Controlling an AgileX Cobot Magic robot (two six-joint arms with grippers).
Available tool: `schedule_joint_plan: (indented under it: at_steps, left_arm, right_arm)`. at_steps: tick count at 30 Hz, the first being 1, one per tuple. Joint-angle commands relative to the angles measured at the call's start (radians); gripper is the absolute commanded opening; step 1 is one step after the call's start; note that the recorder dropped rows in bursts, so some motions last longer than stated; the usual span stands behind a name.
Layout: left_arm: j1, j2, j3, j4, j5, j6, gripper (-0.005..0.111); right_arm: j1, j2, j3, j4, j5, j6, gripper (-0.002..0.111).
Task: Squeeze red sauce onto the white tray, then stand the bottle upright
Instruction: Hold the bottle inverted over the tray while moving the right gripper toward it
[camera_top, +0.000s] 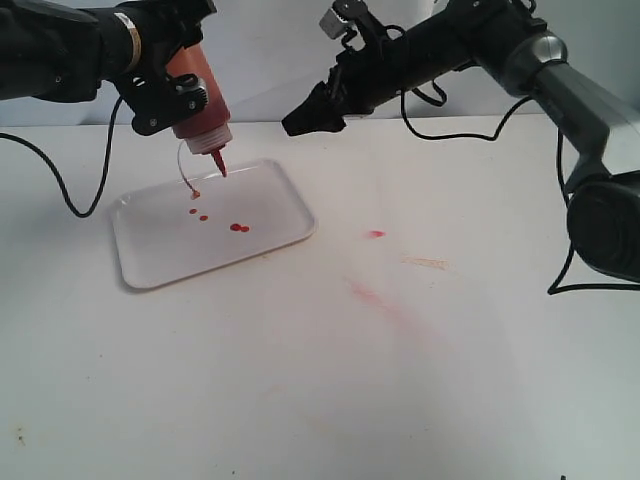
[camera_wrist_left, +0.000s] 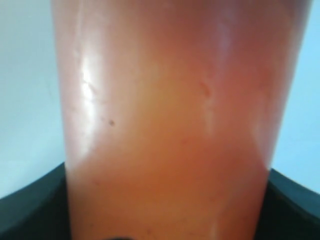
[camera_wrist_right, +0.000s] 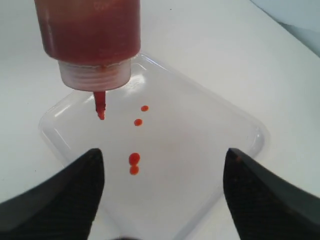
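Note:
My left gripper (camera_top: 172, 92) is shut on the bottle (camera_top: 203, 105), holding it upside down above the far middle part of the white tray (camera_top: 150, 268). Its red nozzle (camera_top: 218, 162) points down, just above the tray, and the small tethered cap (camera_top: 195, 193) dangles beside it. Several drops of red sauce (camera_top: 238, 228) lie on the tray. The bottle (camera_wrist_left: 165, 125) fills the left wrist view. My right gripper (camera_top: 300, 120) hangs open in the air to the right of the bottle, apart from it. Between its tips (camera_wrist_right: 162, 152) I see the tray (camera_wrist_right: 210, 145), the drops (camera_wrist_right: 134, 159) and the bottle (camera_wrist_right: 90, 30).
The tray lies on a white table (camera_top: 320, 400). A small red spot (camera_top: 376, 234) and a faint pink smear (camera_top: 375, 297) mark the table to the right of the tray. Black cables (camera_top: 60, 185) trail from both arms.

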Motion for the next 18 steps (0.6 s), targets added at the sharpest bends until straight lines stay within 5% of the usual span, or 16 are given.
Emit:
schedule_joint_plan:
  at_steps: [1, 10, 18]
  left_arm:
    - [-0.006, -0.014, -0.011, -0.004, -0.021, -0.009, 0.0]
    - [-0.006, -0.014, -0.011, -0.004, -0.045, -0.011, 0.0]
    - [-0.006, -0.012, -0.011, -0.004, -0.103, -0.011, 0.0]
  right_arm:
    - [-0.024, -0.015, -0.005, -0.004, 0.004, -0.071, 0.056]
    - [-0.201, 0.058, -0.005, 0.332, -0.168, -0.115, 0.056]
    - [-0.168, 0.123, -0.005, 0.388, -0.107, -0.195, 0.052]
